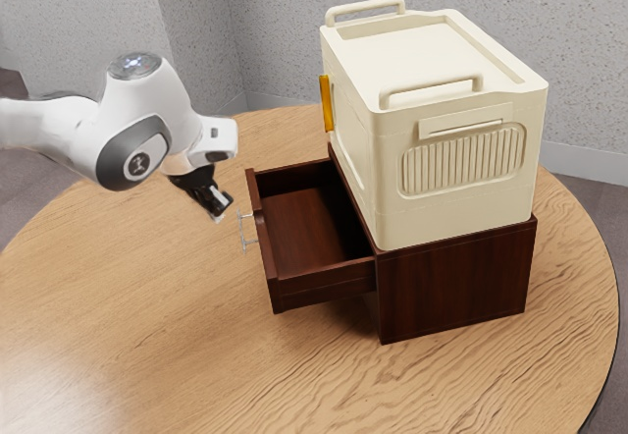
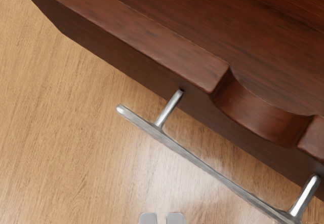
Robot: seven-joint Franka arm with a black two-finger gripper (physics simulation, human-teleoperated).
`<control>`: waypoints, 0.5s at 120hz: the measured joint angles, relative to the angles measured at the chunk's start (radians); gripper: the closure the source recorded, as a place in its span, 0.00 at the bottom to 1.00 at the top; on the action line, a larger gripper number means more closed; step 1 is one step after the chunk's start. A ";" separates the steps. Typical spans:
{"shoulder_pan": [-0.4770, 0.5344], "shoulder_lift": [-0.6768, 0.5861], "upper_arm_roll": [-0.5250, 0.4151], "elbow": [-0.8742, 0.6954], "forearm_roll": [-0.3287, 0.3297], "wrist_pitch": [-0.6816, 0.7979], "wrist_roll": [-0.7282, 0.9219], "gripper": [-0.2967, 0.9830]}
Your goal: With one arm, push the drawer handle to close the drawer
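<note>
The dark red-brown wooden drawer (image 1: pixel 323 284) stands open at the exterior view's centre, its notched front facing left; a thin silver bar handle (image 1: pixel 243 235) juts from it on two posts, left of centre.

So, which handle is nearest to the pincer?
The silver handle on the drawer's front; the yellow handle and two cream handles on the box are farther off.

From well back beside the drawer (image 1: pixel 324 285), the exterior view looks down at its side; my wrist view looks steeply down, close above its handle (image 2: pixel 187 153). Both share its front (image 2: pixel 101 44).
</note>
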 joint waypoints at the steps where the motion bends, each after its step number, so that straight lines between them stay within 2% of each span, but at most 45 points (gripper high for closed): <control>1: 0.000 0.003 0.000 0.000 -0.002 0.002 0.009 0.84; 12: 0.008 0.007 -0.002 -0.019 -0.023 0.025 0.104 0.84; 28: 0.028 -0.060 0.000 -0.099 -0.036 0.043 0.216 0.84; 47: 0.034 -0.059 0.000 -0.112 -0.044 0.054 0.319 0.84; 50: 0.024 -0.056 0.005 -0.111 -0.049 0.055 0.333 0.84; 60: -0.091 -0.050 0.112 -0.109 -0.058 0.058 0.376 0.85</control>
